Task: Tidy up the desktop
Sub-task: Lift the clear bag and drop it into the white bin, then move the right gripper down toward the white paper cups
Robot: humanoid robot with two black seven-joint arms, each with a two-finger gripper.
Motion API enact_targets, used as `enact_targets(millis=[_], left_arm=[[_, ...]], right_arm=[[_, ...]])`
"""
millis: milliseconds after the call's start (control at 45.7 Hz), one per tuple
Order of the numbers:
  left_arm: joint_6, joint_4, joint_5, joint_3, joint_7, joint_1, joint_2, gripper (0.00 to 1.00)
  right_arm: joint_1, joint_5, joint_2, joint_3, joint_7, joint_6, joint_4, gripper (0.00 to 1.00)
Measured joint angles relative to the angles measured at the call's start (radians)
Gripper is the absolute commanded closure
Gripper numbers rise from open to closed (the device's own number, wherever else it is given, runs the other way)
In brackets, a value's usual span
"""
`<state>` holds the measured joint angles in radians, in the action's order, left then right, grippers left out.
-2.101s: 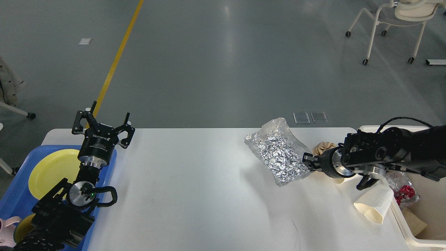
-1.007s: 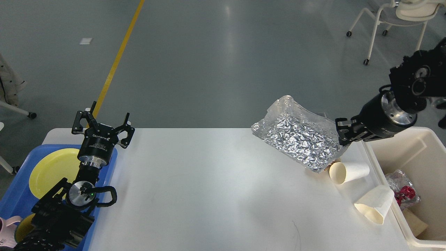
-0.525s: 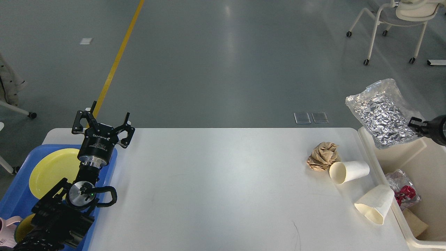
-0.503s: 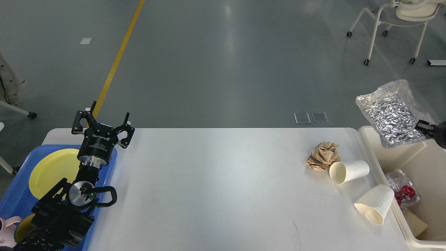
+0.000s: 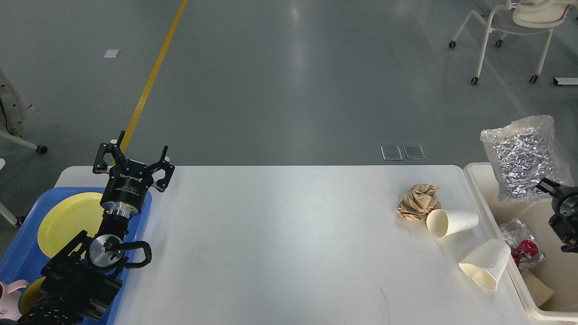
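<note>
The white desktop (image 5: 280,239) carries a crumpled brown paper ball (image 5: 419,202) at the right. Beside the ball a white paper cup (image 5: 451,222) lies on its side. A squashed paper cup (image 5: 484,262) lies near the right edge. My right gripper (image 5: 545,186) is at the frame's right edge, over the cream bin (image 5: 539,311), shut on the lower corner of a crinkled silver foil bag (image 5: 521,155) that hangs in the air. My left gripper (image 5: 133,158) points up at the table's far left corner, open and holding nothing.
A blue tray (image 5: 18,253) at the left holds a yellow plate (image 5: 67,221), with a pink cup (image 5: 11,293) at the bottom corner. In the bin lie a clear wrapper with a red thing (image 5: 524,248) and brown scraps. A chair (image 5: 515,27) stands on the floor behind.
My right gripper lifted the foil bag off the desktop and carried it right, to above the bin. That uncovered the paper ball and the lying cup. The left arm has not moved.
</note>
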<state>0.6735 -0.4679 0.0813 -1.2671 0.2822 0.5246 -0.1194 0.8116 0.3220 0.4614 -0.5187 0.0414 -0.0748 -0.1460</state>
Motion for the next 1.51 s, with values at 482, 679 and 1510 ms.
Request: enact_targets(millis=[482,679,1510], left_arm=[[0.000,0.000,0.000,0.000,0.000,0.000,0.001,0.03],[0.000,0.000,0.000,0.000,0.000,0.000,0.001,0.03],[0.000,0.000,0.000,0.000,0.000,0.000,0.000,0.03]], right_arm=[[0.001,-0.001,0.001,-0.053,-0.002,0.007,-0.005,0.00],[0.115,0.012,-0.006,-0.054,-0.001,0.030,-0.019,0.00],[1.369,-0.162,0.002,-0.524,-0.011,0.503,-1.494,0.00]])
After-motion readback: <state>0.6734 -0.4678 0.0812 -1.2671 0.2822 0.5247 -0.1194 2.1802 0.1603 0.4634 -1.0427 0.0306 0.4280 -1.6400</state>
